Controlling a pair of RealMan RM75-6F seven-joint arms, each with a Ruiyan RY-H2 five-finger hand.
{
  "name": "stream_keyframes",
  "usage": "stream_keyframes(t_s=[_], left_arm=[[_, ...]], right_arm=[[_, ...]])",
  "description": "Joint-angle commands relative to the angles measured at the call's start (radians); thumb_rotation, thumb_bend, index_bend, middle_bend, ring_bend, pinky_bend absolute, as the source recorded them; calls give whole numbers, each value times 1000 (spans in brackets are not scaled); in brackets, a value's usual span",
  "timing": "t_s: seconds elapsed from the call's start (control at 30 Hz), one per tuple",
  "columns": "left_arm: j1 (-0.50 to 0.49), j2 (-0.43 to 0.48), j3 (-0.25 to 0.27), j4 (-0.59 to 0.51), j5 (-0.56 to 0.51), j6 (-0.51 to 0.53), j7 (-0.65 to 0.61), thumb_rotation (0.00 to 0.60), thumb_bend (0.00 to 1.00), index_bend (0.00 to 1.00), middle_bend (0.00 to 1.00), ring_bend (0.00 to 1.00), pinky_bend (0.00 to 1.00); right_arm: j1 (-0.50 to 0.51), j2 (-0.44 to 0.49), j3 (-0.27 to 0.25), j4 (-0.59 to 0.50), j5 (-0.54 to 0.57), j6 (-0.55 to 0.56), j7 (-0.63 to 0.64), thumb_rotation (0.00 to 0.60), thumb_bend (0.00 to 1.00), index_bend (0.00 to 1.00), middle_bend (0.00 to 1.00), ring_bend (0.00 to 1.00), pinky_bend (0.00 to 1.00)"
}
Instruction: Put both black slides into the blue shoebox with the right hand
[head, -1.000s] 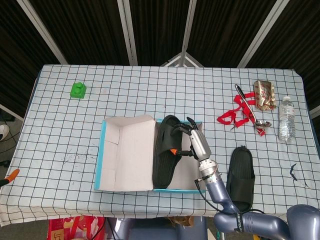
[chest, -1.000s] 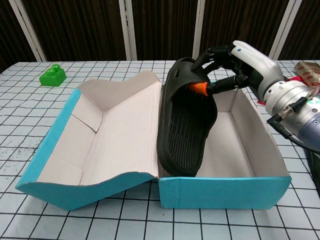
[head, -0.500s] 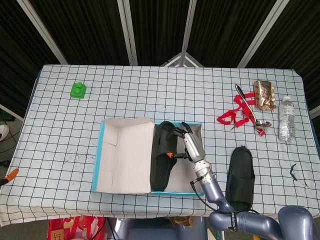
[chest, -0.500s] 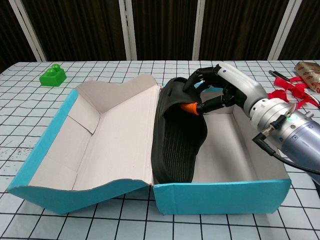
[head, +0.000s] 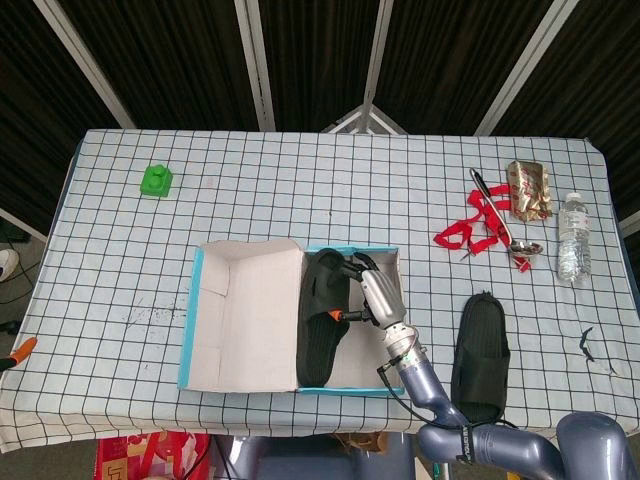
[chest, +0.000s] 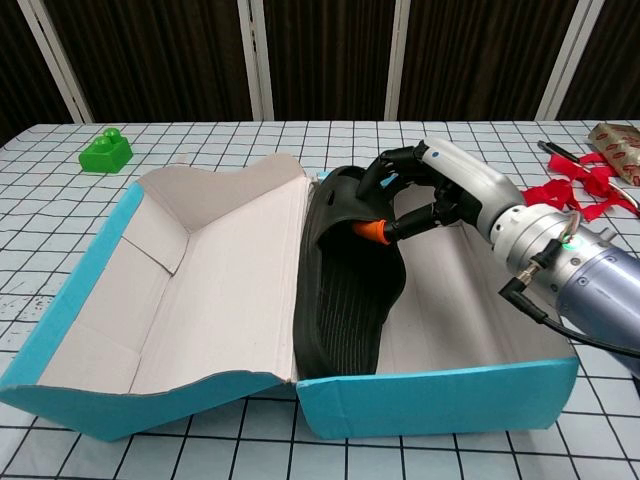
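Note:
The blue shoebox (head: 190, 330) (chest: 430, 405) lies open near the table's front, its lid flap spread to the left. One black slide (head: 322, 325) (chest: 345, 285) stands tilted on its side inside the box, against the left wall. My right hand (head: 378, 295) (chest: 440, 190) grips this slide at its strap end, inside the box. The other black slide (head: 481, 352) lies flat on the table to the right of the box. My left hand just shows at the head view's left edge.
A green block (head: 156, 180) (chest: 105, 153) sits at the far left. Red straps (head: 470, 228) (chest: 590, 185), a spoon (head: 500, 222), a foil pouch (head: 528, 190) and a water bottle (head: 572, 238) lie at the right.
My right hand has lowered the slide deeper into the box and shifted leftward. The box has slid a little to the left with it.

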Motion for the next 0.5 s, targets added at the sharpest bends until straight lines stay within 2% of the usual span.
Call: stream_keyframes(t_s=[0.03, 0.1, 0.17, 0.27, 0.5], left_arm=[[0, 0, 0, 0, -1, -1, 1, 600, 165, 74, 0, 0, 0], [0, 0, 0, -1, -2, -1, 2, 600, 164, 74, 0, 0, 0], [0, 0, -1, -2, -4, -1, 2, 600, 164, 74, 0, 0, 0], [1, 0, -1, -3, -4, 1, 1, 600, 164, 74, 0, 0, 0], [1, 0, 0, -3, -2, 1, 2, 600, 164, 74, 0, 0, 0]], right_arm=[[-1, -2, 2, -1, -6, 0, -11, 600, 529, 531, 570, 617, 205], [-2, -7, 5, 2, -9, 5, -19, 600, 528, 535, 570, 625, 254], [-3, -10, 6, 4, -11, 3, -27, 600, 529, 541, 570, 640, 356], [-4, -13, 9, 6, -10, -2, -36, 600, 529, 546, 570, 646, 456], [-1, -18, 11, 9, 9, -37, -63, 600, 529, 549, 563, 646, 480]])
